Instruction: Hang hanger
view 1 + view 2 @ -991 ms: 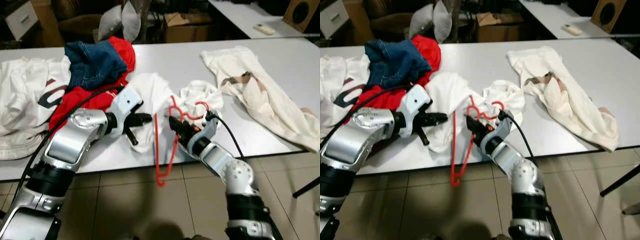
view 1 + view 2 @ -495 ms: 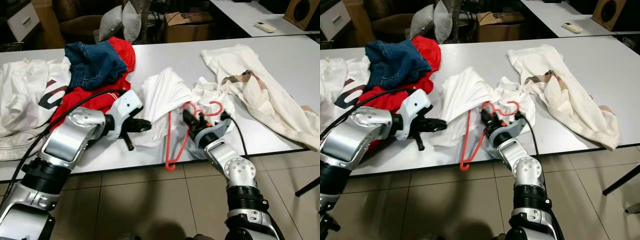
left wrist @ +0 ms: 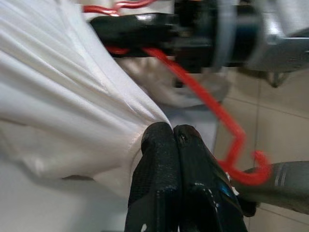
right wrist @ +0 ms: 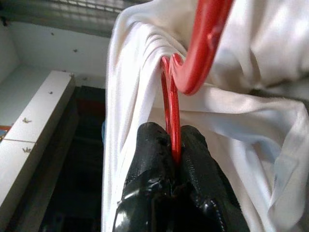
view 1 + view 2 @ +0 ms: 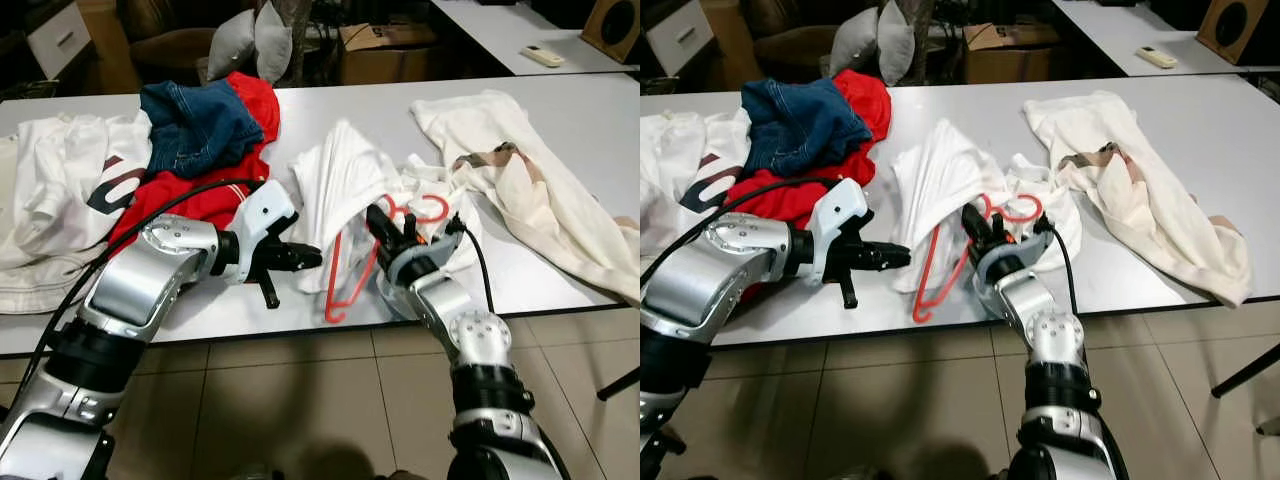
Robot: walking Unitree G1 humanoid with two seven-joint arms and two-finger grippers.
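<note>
A red hanger (image 5: 352, 262) leans at the table's front edge, partly tucked into a white shirt (image 5: 335, 185). Its hook (image 5: 432, 208) rests on the crumpled cloth. My right gripper (image 5: 376, 220) is shut on the hanger's thin red bar (image 4: 171, 130), just beside the shirt. My left gripper (image 5: 314, 258) comes in from the left and is shut on the shirt's lower edge. In the left wrist view its black fingertips (image 3: 159, 137) pinch the gathered white cloth (image 3: 72, 106), and folds run to that pinch.
The white table (image 5: 340, 110) also carries blue jeans (image 5: 195, 120) on a red garment (image 5: 205, 195), a printed white shirt (image 5: 60, 190) at left and a cream garment (image 5: 525, 195) at right. Tiled floor (image 5: 300, 400) lies below the front edge. Boxes and another table stand behind.
My right gripper has drawn the hanger's lower end back from past the table's front edge. My left gripper has moved right to the shirt's edge.
</note>
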